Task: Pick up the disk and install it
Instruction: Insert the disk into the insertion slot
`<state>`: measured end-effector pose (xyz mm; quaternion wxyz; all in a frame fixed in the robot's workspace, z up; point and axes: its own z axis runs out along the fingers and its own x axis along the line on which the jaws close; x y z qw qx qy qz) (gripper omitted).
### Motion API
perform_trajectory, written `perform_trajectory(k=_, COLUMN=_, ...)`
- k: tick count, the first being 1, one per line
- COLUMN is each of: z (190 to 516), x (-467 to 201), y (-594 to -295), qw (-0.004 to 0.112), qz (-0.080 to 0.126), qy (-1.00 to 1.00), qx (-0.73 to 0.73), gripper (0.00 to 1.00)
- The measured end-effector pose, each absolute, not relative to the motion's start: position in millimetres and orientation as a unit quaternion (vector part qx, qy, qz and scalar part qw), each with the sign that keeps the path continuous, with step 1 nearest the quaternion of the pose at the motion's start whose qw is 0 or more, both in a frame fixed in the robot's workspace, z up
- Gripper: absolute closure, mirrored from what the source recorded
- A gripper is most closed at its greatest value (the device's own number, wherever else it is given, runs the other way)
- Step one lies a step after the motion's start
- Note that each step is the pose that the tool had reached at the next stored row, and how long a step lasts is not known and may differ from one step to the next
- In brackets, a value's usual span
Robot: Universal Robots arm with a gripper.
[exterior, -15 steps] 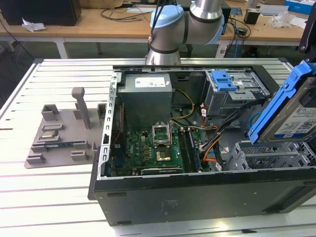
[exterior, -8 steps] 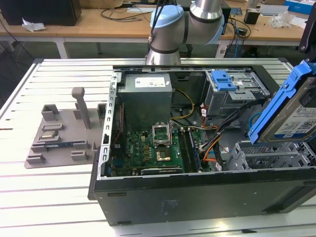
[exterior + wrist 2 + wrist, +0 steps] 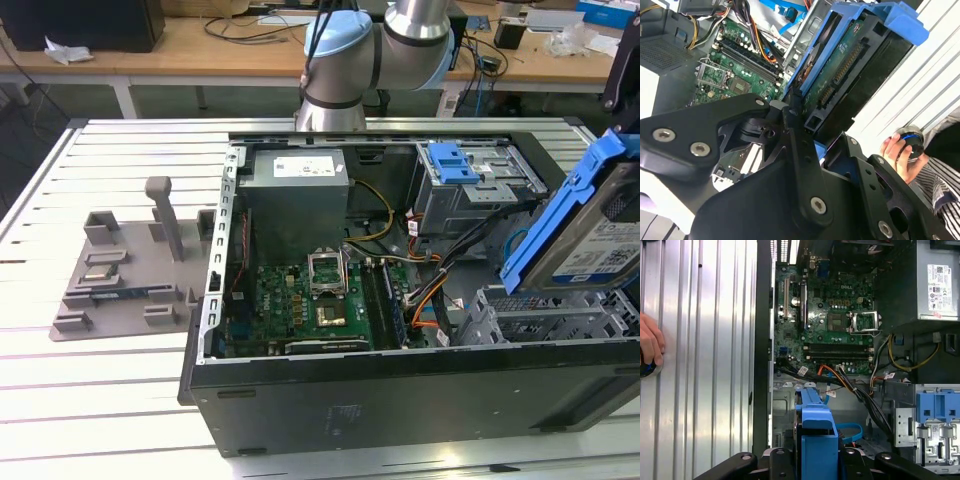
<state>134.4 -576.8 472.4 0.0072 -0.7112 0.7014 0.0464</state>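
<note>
Disk (image 3: 592, 215) held aloft over an open computer case (image 3: 400, 400).
Gripper (image 3: 816, 460) fingers (image 3: 799, 150) clamp its blue carrier; it hangs tilted above the drive cage (image 3: 540, 318) at the exterior view's right, and print on its white-and-blue label (image 3: 608, 255) is not legible.

The exterior view overlooks the open case (image 3: 400, 395); both wrist views look closely onto its motherboard (image 3: 755, 80) (image 3: 830, 305)

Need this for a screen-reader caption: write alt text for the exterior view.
The disk, in its blue carrier, hangs tilted over the open computer case at the exterior view's right. The motherboard and grey power supply lie exposed inside; a grey fixture sits on the slatted table.
</note>
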Motion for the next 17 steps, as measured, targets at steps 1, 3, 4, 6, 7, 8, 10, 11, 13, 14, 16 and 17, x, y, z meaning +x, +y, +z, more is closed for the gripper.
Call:
perform_trajectory(k=1, z=470, x=135, y=-575, qw=0.007, qz=0.047, qy=0.701, qx=-0.711, gripper=0.63)
perform_trajectory(k=3, z=464, x=136, y=-571, qw=0.007, qz=0.047, qy=0.701, qx=-0.711, gripper=0.63)
perform_trajectory(k=4, z=461, x=137, y=-570, qw=0.006, qz=0.047, qy=0.702, qx=-0.711, gripper=0.63)
perform_trajectory(k=6, z=458, x=139, y=-567, qw=0.006, qz=0.047, qy=0.702, qx=-0.71, gripper=0.63)
perform_trajectory(k=7, z=455, x=140, y=-566, qw=0.005, qz=0.047, qy=0.702, qx=-0.71, gripper=0.63)
perform_trajectory(k=8, z=453, x=141, y=-565, qw=0.005, qz=0.047, qy=0.702, qx=-0.71, gripper=0.63)
perform_trajectory(k=10, z=449, x=142, y=-565, qw=0.004, qz=0.047, qy=0.702, qx=-0.71, gripper=0.63)
perform_trajectory(k=11, z=447, x=142, y=-565, qw=0.004, qz=0.047, qy=0.702, qx=-0.71, gripper=0.63)
perform_trajectory(k=13, z=444, x=142, y=-565, qw=0.004, qz=0.047, qy=0.703, qx=-0.71, gripper=0.63)
perform_trajectory(k=14, z=442, x=142, y=-565, qw=0.004, qz=0.046, qy=0.703, qx=-0.71, gripper=0.63)
perform_trajectory(k=16, z=439, x=142, y=-565, qw=0.004, qz=0.047, qy=0.703, qx=-0.71, gripper=0.63)
perform_trajectory(k=17, z=435, x=142, y=-565, qw=0.004, qz=0.047, qy=0.703, qx=-0.71, gripper=0.63)
